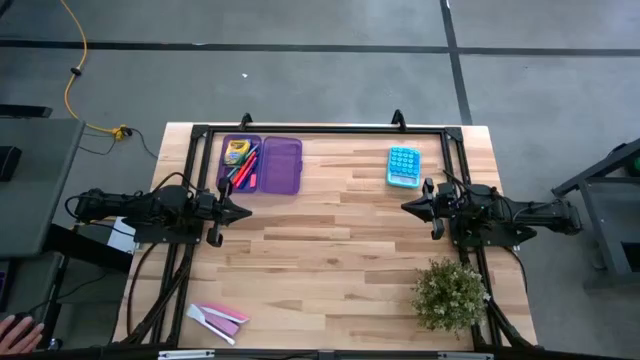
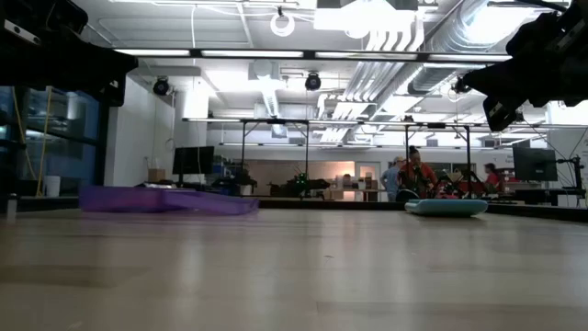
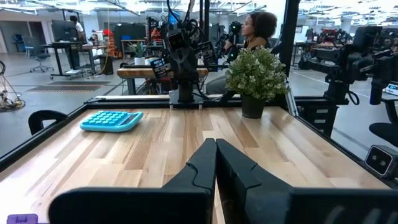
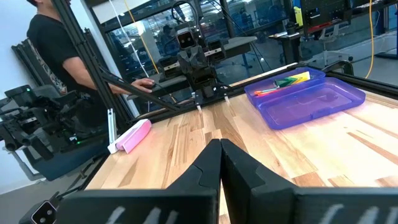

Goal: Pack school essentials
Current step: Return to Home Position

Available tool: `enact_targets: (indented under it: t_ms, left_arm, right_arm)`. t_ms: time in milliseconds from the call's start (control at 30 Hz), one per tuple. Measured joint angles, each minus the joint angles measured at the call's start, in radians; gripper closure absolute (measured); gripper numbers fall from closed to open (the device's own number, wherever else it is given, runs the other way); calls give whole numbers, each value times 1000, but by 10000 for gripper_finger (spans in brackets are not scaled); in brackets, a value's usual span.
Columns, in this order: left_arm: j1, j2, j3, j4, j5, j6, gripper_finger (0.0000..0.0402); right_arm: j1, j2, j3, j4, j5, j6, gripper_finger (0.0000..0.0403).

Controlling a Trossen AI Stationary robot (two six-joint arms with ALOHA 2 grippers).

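Note:
A purple case (image 1: pixel 262 165) lies open near the table's far edge; its left half holds the yellow-green crayon box (image 1: pixel 236 152), red and green pencils and a pink marker (image 1: pixel 245 170). In the right wrist view the case (image 4: pixel 305 96) shows the same contents. A pink piece with white stationery (image 1: pixel 218 318) lies at the near left corner and shows as the pink piece (image 4: pixel 132 138). My left gripper (image 1: pixel 248 212) hovers shut at the table's left side, my right gripper (image 1: pixel 405 206) shut at the right; both point toward the middle. Scissors are out of view.
A light blue calculator (image 1: pixel 403 166) lies far right on the table. A small bushy green plant (image 1: pixel 450 293) stands in a pot at the near right corner. A black frame (image 1: pixel 320 129) rims the table. A person's hand (image 1: pixel 15 328) shows at the near left, off the table.

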Motion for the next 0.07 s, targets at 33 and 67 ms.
enact_targets:
  t_ms: [33,67]
  left_arm:
    - [0,0,0,0,0,0,401]
    - [0,0,0,0,0,0,402]
  right_arm:
    - [0,0,0,0,0,0,402]
    - [0,0,0,0,0,0,402]
